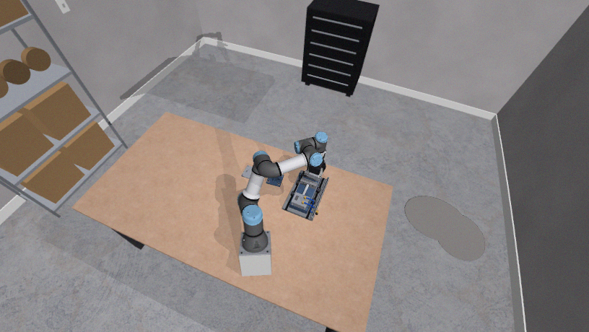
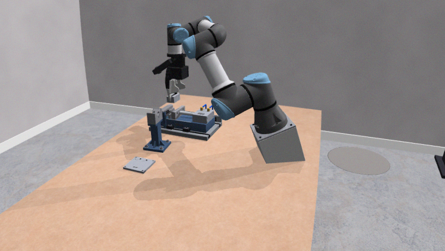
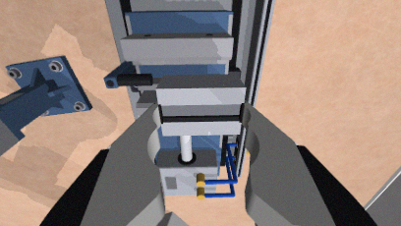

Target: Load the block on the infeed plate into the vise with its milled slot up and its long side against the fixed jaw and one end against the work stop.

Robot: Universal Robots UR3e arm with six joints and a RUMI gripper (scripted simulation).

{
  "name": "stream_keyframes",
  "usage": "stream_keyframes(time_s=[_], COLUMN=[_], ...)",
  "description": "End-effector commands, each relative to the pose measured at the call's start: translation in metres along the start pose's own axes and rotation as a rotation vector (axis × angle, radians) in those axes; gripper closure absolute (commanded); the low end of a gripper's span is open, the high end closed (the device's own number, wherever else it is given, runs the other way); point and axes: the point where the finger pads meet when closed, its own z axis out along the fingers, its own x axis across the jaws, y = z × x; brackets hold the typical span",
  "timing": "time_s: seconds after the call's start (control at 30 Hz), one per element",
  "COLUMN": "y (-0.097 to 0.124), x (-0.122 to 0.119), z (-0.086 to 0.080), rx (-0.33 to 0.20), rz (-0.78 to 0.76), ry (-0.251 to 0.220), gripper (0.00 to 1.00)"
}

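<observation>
My gripper is shut on the part, a grey block held by its two ends. Its milled slot faces up, towards the wrist camera. The part hangs level above the vise. In the wrist view the fixed jaw lies beyond the part, and the black rod of the work stop shows past its far left corner. The part hides the moving jaw there; the cylinder rod shows below. The low bars cannot be made out.
The air cylinder has blue hoses on top. The V-block stands on a blue post beside the vise. The infeed plate lies beyond the post and bears no block. A tool cabinet stands behind the table.
</observation>
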Motion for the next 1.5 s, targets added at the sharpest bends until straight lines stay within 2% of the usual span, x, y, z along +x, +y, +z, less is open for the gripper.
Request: stream_keyframes(time_s=[0.0,0.97,1.47], y=[-0.001,-0.001,-0.001], x=[0.0,0.0,0.0], z=[0.0,0.018,0.021], rx=[0.003,0.003,0.003], rz=[-0.001,-0.001,-0.001], ry=[0.002,0.002,0.002], gripper=[1.0,1.0,1.0])
